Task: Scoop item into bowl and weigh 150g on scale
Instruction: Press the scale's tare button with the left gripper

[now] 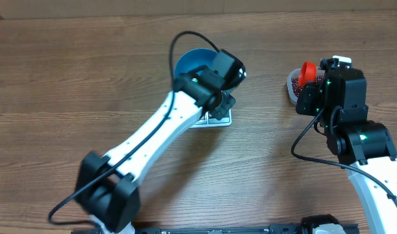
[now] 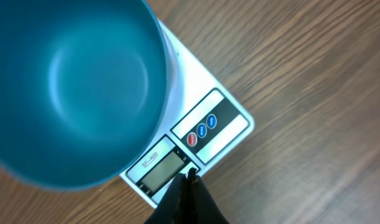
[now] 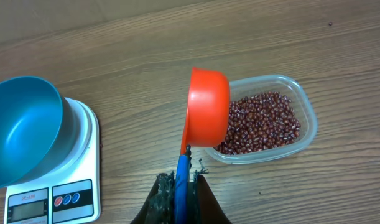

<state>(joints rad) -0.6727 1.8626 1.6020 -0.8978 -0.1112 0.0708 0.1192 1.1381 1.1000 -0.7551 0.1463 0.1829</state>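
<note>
First scoop pending: bowl empty on scale.
Both closed: right tool grips scoop at beans, left tool holds nothing. Next, likely, left tool presses a scale button.

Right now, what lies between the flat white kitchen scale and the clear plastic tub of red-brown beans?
Bare wooden table only, seen in the right wrist view, between scale and tub.
</note>
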